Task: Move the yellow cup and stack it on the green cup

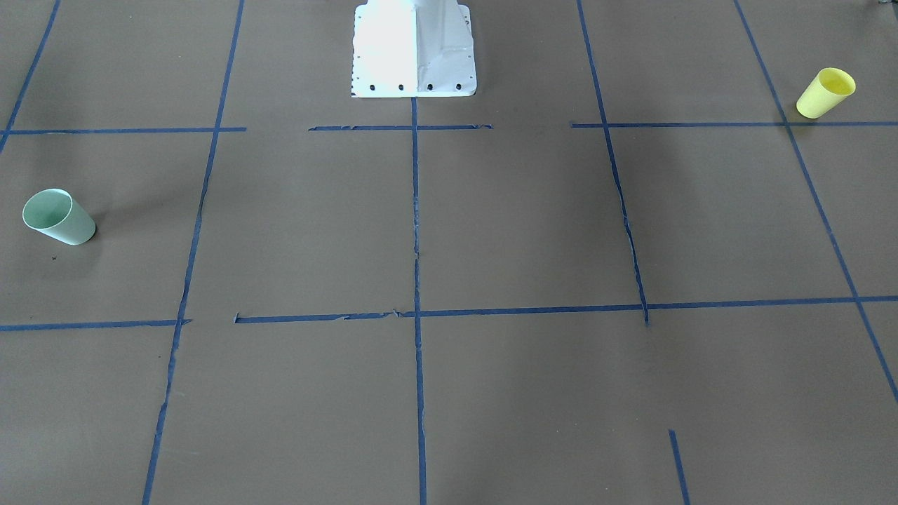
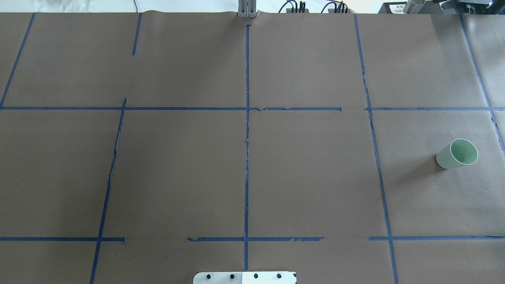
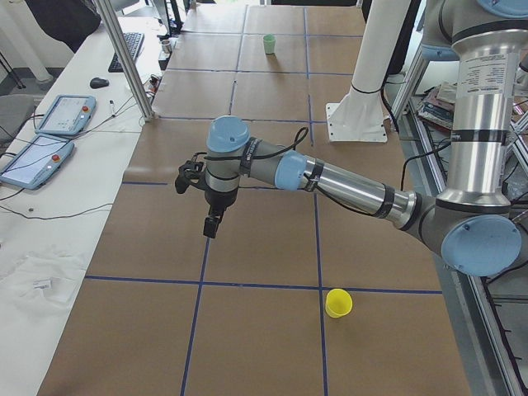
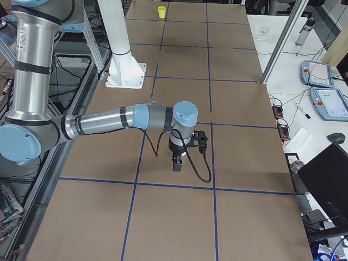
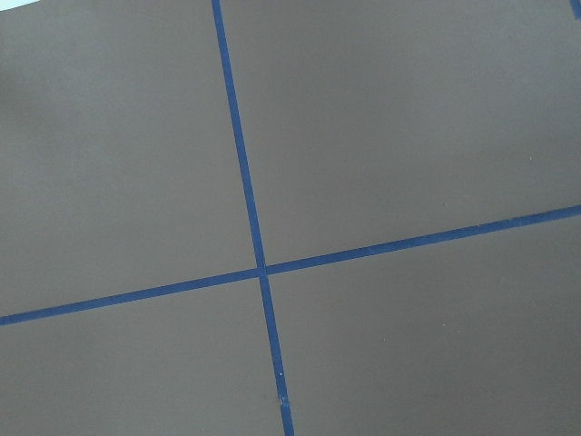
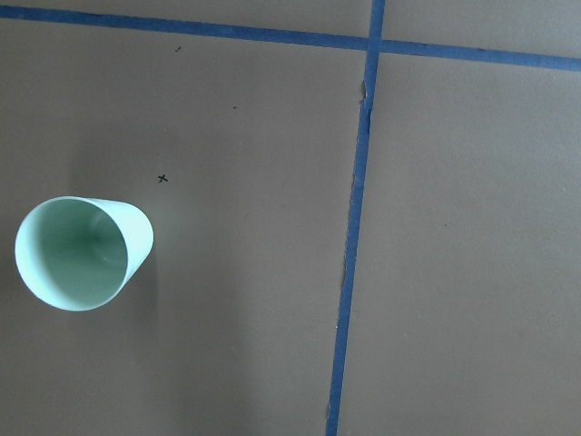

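The yellow cup (image 1: 826,92) stands upright on the brown table near the robot's left end; it also shows in the exterior left view (image 3: 338,303) and the exterior right view (image 4: 161,12). The green cup (image 1: 59,217) stands upright near the robot's right end, also in the overhead view (image 2: 457,154) and the right wrist view (image 6: 83,252). My left gripper (image 3: 212,225) hangs above the table, away from the yellow cup. My right gripper (image 4: 177,163) hangs above the table. I cannot tell whether either gripper is open or shut.
The table (image 2: 307,177) is covered in brown paper with a grid of blue tape lines. The white robot base (image 1: 414,49) stands at the middle of the robot's side. Tablets (image 3: 49,124) and cables lie on a side table beyond the far edge.
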Available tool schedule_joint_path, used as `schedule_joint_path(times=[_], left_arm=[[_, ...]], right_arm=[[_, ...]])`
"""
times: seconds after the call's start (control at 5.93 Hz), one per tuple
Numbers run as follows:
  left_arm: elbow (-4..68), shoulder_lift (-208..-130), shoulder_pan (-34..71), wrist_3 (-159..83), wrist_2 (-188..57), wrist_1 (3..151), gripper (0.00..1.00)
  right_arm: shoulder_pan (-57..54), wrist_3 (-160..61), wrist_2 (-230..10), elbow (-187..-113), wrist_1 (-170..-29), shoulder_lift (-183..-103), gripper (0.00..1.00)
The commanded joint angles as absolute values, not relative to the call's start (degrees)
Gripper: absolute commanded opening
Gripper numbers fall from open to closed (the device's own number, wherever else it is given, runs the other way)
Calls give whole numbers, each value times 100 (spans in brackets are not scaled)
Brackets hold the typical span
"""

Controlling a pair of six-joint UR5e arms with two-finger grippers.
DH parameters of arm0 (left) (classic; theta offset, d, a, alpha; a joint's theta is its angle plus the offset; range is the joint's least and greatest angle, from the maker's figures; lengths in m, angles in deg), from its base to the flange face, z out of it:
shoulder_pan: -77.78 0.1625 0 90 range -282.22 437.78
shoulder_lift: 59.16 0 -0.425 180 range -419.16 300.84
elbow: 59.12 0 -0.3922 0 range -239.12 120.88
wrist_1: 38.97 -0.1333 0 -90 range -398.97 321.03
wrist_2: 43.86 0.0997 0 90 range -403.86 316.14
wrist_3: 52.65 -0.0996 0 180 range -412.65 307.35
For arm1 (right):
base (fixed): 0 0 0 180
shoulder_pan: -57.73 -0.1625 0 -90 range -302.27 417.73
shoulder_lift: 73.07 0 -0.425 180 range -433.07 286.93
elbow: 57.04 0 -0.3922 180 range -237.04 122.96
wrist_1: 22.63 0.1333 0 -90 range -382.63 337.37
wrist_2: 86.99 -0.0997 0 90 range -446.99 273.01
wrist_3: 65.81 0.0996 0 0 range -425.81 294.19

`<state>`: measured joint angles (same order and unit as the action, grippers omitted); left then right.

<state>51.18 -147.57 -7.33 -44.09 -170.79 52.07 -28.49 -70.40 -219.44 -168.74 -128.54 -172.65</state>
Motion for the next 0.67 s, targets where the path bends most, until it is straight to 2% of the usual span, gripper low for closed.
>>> schedule_joint_path(times=[0.0, 0.51], left_arm=[[5294, -14400, 162, -2751, -16064, 6020, 100], [5373, -13749, 1665, -114, -14428, 6931, 100]], right_arm=[[-2849, -7047, -21944, -16867, -12854, -17265, 100], [-2849, -7047, -21944, -16867, -12854, -17265, 100]])
